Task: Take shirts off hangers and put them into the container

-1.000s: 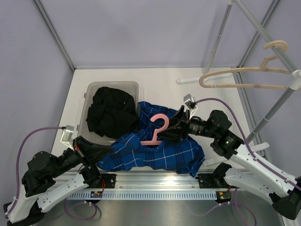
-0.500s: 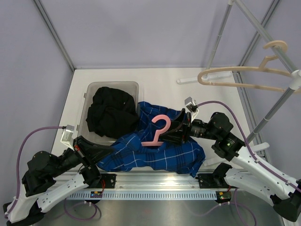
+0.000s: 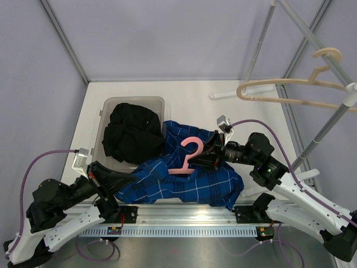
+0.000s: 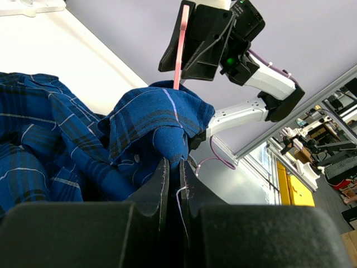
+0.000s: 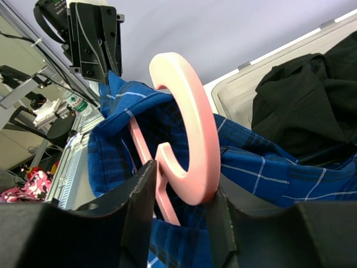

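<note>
Top, left-wrist and right-wrist views. The right hand [image 5: 178, 187] is closing on the neck of the thin pink curved hanger [image 3: 190, 151], just below its hook, with one finger on each side. The hook stands up clear of the cloth, which gives the hand a rigid part to hold. The left hand [image 4: 173, 164] is closed tight on a fold of the royal-blue checked cloth shirt [image 3: 184, 178], at the garment's near left edge. The two hands are well apart, probably so that hanger and cloth can be drawn in opposite directions and the hanger's arms, hidden under the fabric, can slide out. The blue shirt lies spread on the white table [image 3: 184, 100], its far left part lapping over the near right corner of the rectangular translucent grey plastic container [image 3: 134, 99]. The plain black cloth shirt [image 3: 131, 134] is bundled inside that container. A bare beige curved hanger [image 3: 268, 82] hangs from the grey metal rack pole [image 3: 304, 30] at the right. Judged remaining: free the pink hanger, then bin the blue shirt.
</note>
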